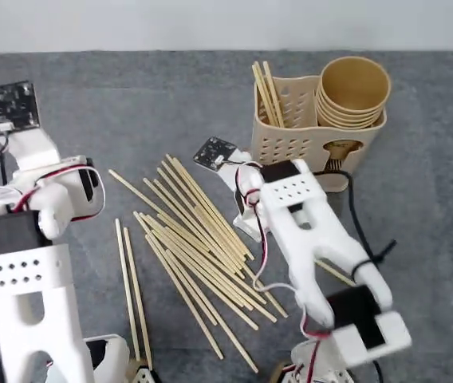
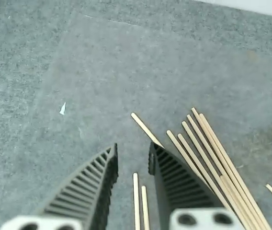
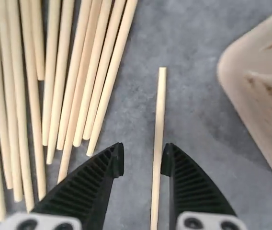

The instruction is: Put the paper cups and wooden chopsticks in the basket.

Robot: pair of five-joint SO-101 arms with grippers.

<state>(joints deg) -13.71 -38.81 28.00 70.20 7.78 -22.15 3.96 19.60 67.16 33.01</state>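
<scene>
Well — right gripper (image 3: 141, 160) agape over one chopstick (image 3: 158, 139) near the basket (image 3: 260, 96) edge — left gripper (image 2: 132, 158) mostly shut, mat (image 2: 126, 62) ahead.

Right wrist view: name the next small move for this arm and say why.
Probably lower the right gripper and close on the single chopstick: its jaws stand open, the stick lies between them, apart from the pile.

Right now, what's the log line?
cups: in basket | chopsticks: mostly on table | left jaws: mostly shut | right jaws: open over one chopstick
</scene>
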